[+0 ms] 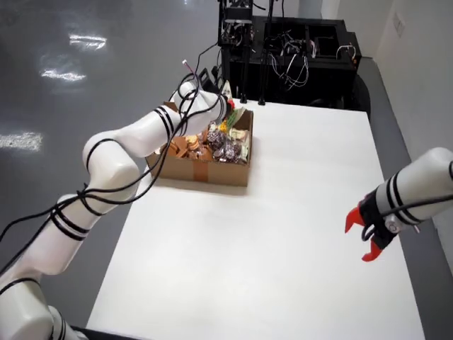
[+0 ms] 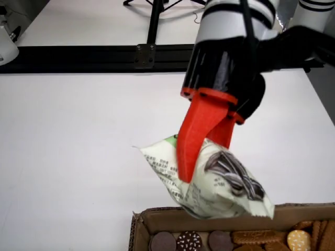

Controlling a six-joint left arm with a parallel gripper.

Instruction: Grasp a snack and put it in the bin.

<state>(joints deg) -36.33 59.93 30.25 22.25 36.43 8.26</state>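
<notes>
A white and green snack packet (image 2: 220,183) printed with sunflower seeds hangs pinched between red fingers (image 2: 191,141). My gripper (image 2: 203,163) is shut on it, just above the far wall of the cardboard box (image 2: 157,218). In the overhead view the same gripper (image 1: 228,106) is at the far end of the box (image 1: 205,168), with the packet (image 1: 236,117) below it. The box holds several cookies (image 2: 241,238) and wrapped snacks (image 1: 225,147).
A second arm with an open red gripper (image 1: 367,235) hangs over the right side of the white table (image 1: 283,234). Black stands and cabled equipment (image 1: 290,53) stand behind the table's far edge. A black rail (image 2: 94,55) runs along the table edge.
</notes>
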